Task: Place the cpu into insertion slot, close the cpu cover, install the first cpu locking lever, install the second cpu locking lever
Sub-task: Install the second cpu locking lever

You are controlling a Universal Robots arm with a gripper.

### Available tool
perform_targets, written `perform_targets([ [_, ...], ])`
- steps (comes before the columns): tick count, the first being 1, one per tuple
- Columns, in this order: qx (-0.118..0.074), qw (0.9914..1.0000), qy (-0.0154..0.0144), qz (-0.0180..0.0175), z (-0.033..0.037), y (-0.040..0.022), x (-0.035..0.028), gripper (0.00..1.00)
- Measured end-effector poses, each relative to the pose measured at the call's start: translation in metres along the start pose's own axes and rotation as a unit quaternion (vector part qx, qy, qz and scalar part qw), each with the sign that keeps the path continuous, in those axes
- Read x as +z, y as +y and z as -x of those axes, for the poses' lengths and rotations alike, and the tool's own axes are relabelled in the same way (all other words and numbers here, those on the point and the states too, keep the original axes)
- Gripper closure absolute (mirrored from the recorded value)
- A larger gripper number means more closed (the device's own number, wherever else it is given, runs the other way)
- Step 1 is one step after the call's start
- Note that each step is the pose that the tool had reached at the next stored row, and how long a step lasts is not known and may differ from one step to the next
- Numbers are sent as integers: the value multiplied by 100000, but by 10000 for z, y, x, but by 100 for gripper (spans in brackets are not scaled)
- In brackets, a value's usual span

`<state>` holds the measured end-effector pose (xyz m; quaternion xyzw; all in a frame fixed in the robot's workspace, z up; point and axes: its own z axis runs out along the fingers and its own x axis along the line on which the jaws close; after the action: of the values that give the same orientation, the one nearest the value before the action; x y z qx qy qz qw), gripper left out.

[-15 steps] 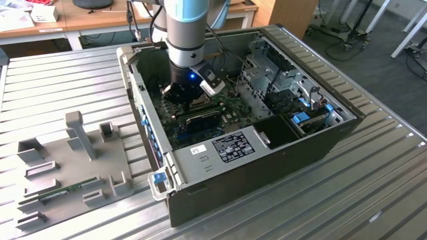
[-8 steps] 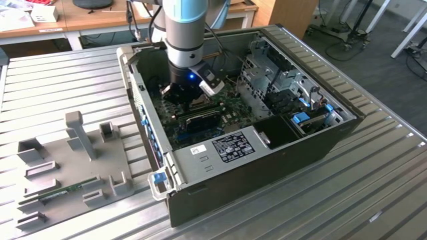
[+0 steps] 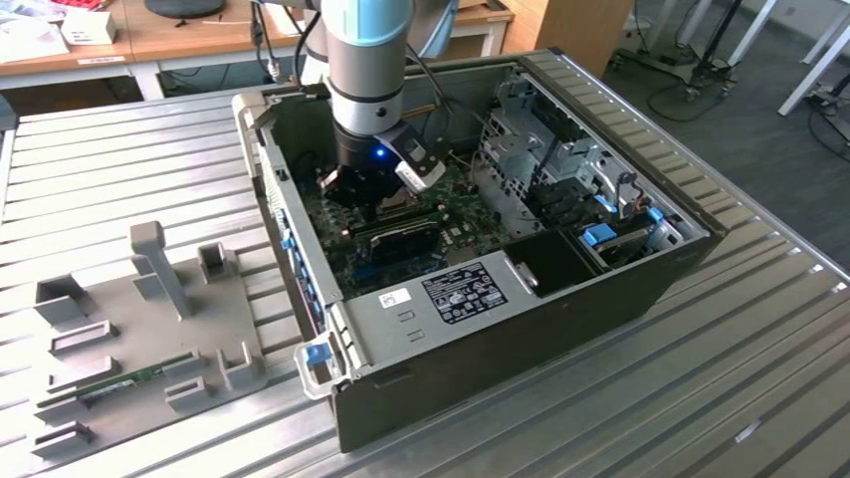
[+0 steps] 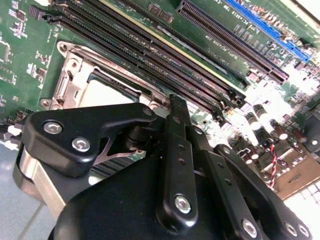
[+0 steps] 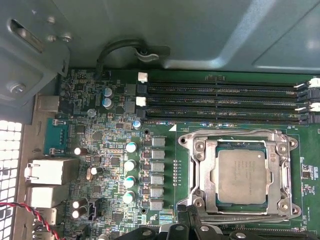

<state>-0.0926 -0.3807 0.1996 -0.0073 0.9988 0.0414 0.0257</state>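
With the cpu (image 5: 241,176) seated under the closed cpu cover (image 5: 202,170), the gripper (image 4: 172,107), closed and empty, hovers beside the insertion slot (image 5: 287,176), apparently for lever locking.

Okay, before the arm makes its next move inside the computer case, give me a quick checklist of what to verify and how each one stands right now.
1. cpu seated flat in the insertion slot: ok, lies square in the first wrist view.
2. cpu cover closed over the chip: ok, the frame lies flat around it.
3. Locking levers latched: cannot tell.
4. gripper positioned over the socket: ok, it hangs low inside the case in the exterior view.
5. Gripper carrying nothing: ok.
6. memory slots beside the socket unobstructed: ok.
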Motion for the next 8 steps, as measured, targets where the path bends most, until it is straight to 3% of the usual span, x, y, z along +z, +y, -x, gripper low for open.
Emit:
perform_targets([
  [8, 1, 100000, -63, -2, -2, 3, 0, 89],
])
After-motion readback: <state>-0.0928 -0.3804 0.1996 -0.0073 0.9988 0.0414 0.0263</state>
